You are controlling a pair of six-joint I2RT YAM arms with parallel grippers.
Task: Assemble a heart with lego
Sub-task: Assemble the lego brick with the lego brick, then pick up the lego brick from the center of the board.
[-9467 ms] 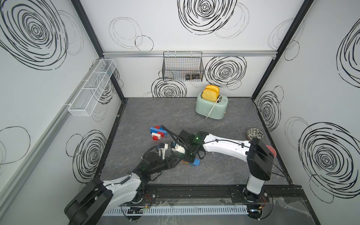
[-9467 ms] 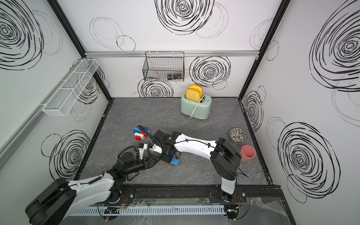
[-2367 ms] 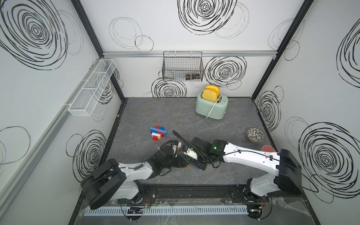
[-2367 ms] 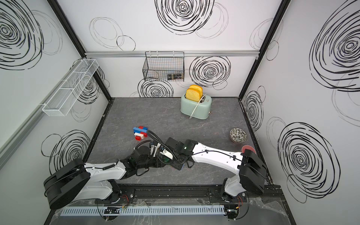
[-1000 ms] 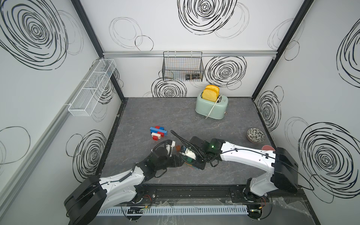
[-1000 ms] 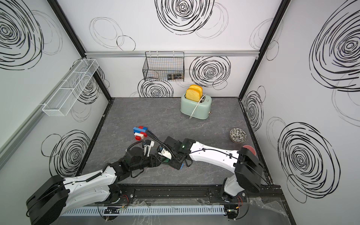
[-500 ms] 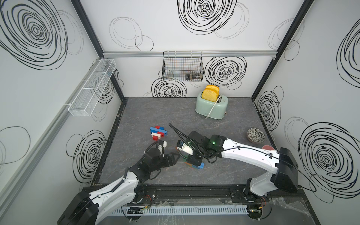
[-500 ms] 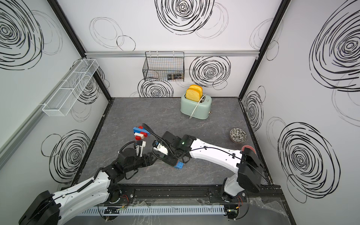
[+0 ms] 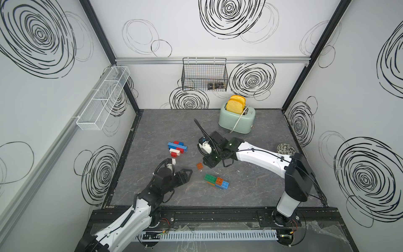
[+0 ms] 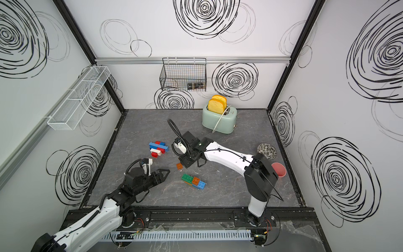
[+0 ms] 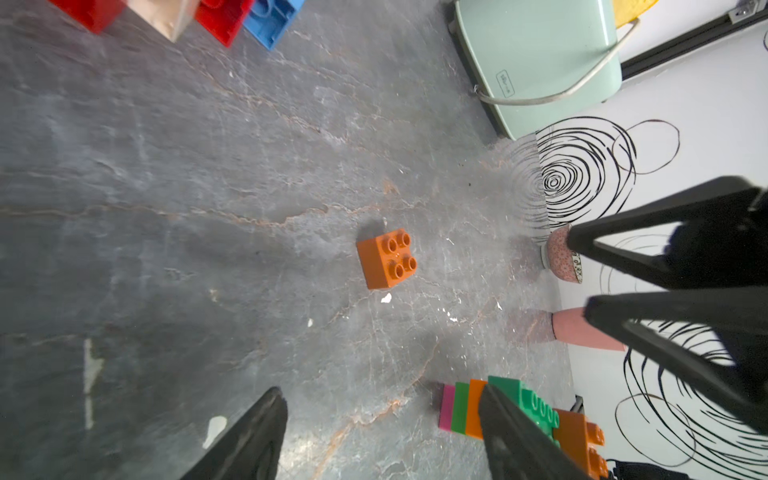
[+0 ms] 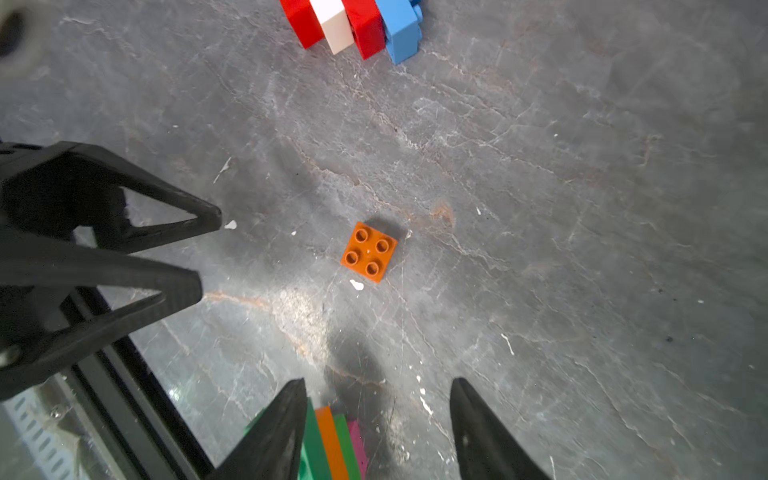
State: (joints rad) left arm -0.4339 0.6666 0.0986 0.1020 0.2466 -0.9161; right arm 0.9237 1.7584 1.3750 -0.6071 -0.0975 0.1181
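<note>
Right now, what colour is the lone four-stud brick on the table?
Orange brick; clearest in right wrist view.

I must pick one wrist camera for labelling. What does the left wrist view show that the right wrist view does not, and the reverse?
Only the left wrist view: the toaster, the patterned bowl and the pink cup. Only the right wrist view: the black front rail. Both: the lone orange brick, the red-white-blue stack and the green-orange stack.
</note>
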